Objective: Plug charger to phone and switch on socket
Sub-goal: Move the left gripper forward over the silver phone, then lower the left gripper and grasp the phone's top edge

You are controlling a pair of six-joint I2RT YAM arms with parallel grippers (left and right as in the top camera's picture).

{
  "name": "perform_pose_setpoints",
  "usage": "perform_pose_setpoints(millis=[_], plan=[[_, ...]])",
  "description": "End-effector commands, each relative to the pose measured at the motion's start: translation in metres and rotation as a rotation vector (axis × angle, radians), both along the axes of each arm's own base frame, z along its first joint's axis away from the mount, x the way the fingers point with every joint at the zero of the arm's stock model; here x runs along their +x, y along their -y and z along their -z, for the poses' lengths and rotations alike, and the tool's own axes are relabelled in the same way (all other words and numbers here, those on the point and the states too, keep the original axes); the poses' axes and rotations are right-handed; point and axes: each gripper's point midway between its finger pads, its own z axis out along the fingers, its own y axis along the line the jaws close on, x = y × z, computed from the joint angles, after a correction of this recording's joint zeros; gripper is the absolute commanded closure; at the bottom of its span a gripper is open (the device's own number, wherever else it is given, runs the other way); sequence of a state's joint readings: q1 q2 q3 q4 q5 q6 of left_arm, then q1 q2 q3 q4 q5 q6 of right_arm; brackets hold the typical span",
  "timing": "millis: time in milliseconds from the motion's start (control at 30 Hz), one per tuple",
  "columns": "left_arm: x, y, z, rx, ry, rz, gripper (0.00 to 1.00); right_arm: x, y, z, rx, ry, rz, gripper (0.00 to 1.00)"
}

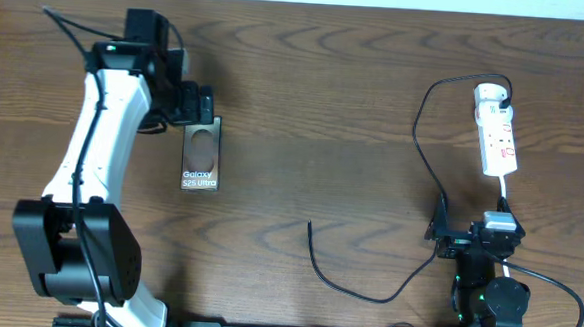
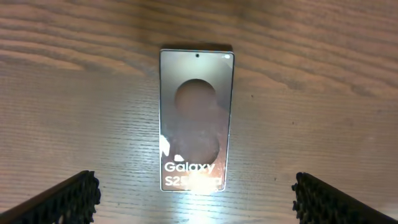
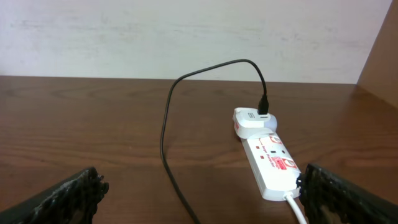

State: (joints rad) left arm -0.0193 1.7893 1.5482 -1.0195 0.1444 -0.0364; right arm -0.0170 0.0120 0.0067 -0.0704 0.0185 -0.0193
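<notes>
Below, my left end effector (image 2: 196,186) hangs over the table (image 1: 356,87) with its fingers (image 2: 74,196) spread wide, well above the phone and touching neither edge. The phone lies flat, face up. My right end effector (image 3: 202,193) is likewise spread and holds nothing; it faces the power strip (image 3: 270,158), which lies flat near the table's right side. The charger cable (image 3: 166,118) enters a white adapter (image 3: 254,121) at the strip's far end, arcs over and runs across the table. Its free plug tip (image 1: 310,225) rests on bare wood, well apart from the phone.
</notes>
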Motion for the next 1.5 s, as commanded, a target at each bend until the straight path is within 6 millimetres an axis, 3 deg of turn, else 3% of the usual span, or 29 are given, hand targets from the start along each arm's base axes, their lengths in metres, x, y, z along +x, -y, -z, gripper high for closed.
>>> perform_pose_setpoints(millis=[0, 67, 100, 133, 400, 700, 1000, 1267, 1467], plan=[[-0.004, 0.000, 0.010, 0.083, -0.015, 0.039, 0.22, 0.000, -0.002, 0.000, -0.012, -0.001, -0.011, 0.01], [-0.005, 0.003, 0.013, 0.086, -0.016, 0.049, 0.25, 0.000, -0.002, 0.000, -0.012, -0.001, -0.011, 0.01], [-0.005, 0.004, 0.014, 0.085, -0.018, 0.049, 0.21, 0.000, -0.002, 0.000, -0.012, -0.001, -0.011, 0.01], [-0.006, 0.004, 0.016, 0.085, -0.022, 0.048, 0.02, 0.000, -0.002, 0.000, -0.012, -0.001, -0.011, 0.01], [-0.011, 0.004, 0.030, 0.086, -0.039, 0.048, 0.02, 0.000, -0.002, 0.000, -0.012, -0.001, -0.010, 0.01], [-0.021, 0.004, 0.066, 0.080, -0.051, 0.042, 0.02, 0.000, -0.002, 0.000, -0.012, -0.001, -0.011, 0.01], [-0.019, 0.004, 0.079, 0.075, -0.030, 0.038, 0.02, 0.000, -0.002, 0.000, -0.012, -0.001, -0.011, 0.01], [-0.015, 0.005, 0.079, 0.071, -0.012, 0.023, 0.02, 0.000, -0.002, 0.000, -0.012, -0.001, -0.011, 0.01], [-0.011, 0.014, 0.084, 0.075, -0.005, 0.029, 0.02, 0.000, -0.002, 0.000, -0.012, -0.001, -0.011, 0.01]])
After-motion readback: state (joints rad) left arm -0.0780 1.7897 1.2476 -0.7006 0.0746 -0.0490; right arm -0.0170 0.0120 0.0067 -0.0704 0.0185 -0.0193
